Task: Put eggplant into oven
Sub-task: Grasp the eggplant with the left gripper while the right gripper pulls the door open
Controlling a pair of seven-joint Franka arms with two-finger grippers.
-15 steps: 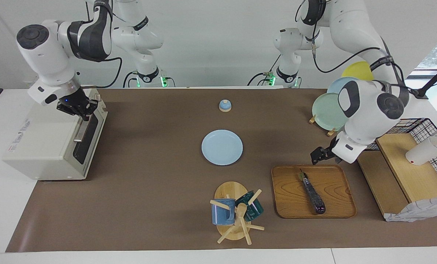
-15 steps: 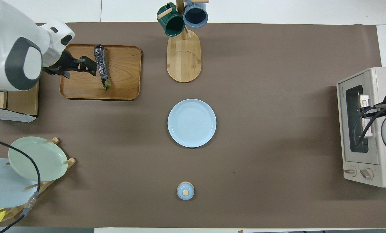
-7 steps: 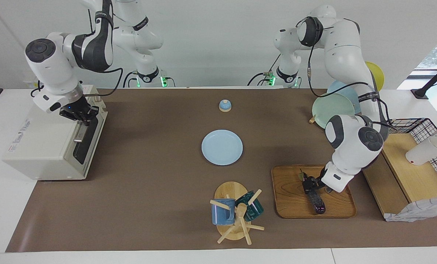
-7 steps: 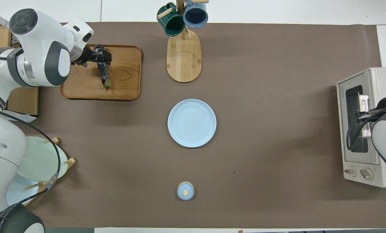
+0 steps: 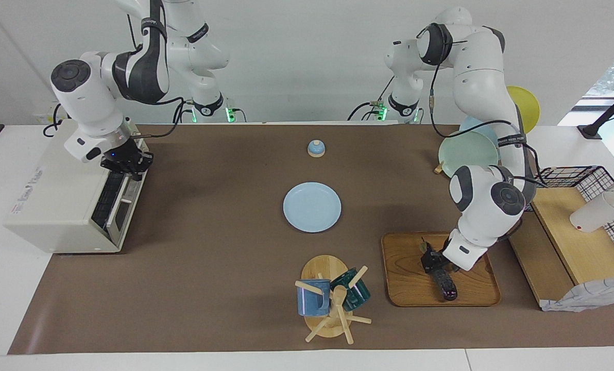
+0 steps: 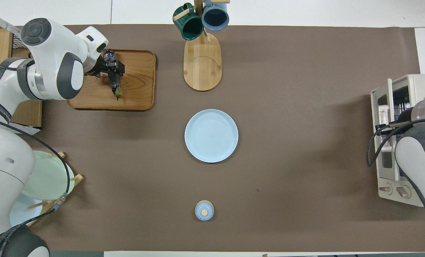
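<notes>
The right hand [image 5: 130, 166], pinched together, has pulled the oven [image 5: 65, 201] door ajar; the left hand [image 5: 430, 258] now straddles the eggplant [image 5: 443, 283], grip unclear.

The table cover [image 5: 209, 268] is a matt brown sheet, smooth, paper-like. The tray [image 5: 410, 288] is varnished wood with visible grain and a low sheen. The mug stand [image 6: 202, 67] is pale, smooth wood. The two mugs [image 6: 201, 19] are glazed and glossy. The round plate [image 5: 312, 207] is pale blue with a smooth satin glaze. The eggplant [image 5: 445, 286] has a glossy dark skin. The oven [image 5: 54, 206] has a cream, matt painted casing. The wire basket [image 5: 585, 178] is black coated wire. The arm shells are smooth, glossy white plastic with dark matt joints.
</notes>
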